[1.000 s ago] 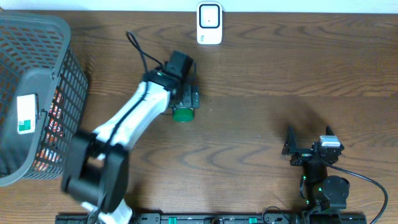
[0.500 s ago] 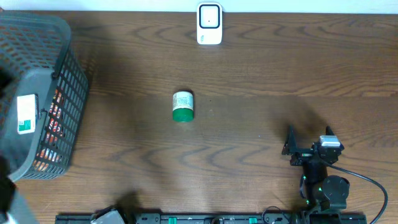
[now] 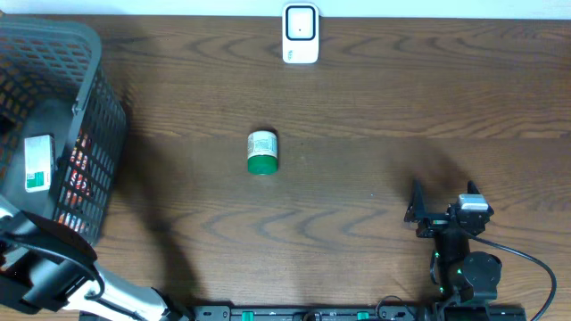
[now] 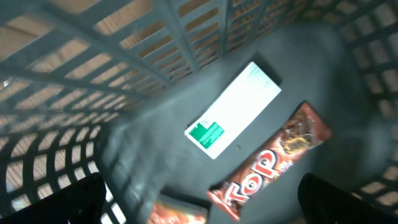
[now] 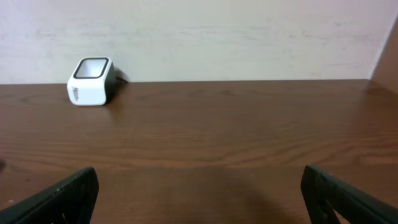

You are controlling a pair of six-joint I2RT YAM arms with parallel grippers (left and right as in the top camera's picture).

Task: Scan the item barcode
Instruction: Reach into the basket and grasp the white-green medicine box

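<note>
Basket [image 3: 100, 98] at far left holds a white green-labelled box [image 4: 233, 109] and an orange snack bar [image 4: 273, 162] just beside it. Left gripper [image 4: 205, 208] hangs over them, jaws spread, empty; right gripper [image 3: 443, 198] likewise released. Green-capped bottle [image 3: 262, 152] lies on the table [image 3: 375, 107], well apart from the scanner [image 3: 301, 34].

Shop checkout: barcode scanner [image 3: 301, 34], basket [image 3: 55, 34].
</note>
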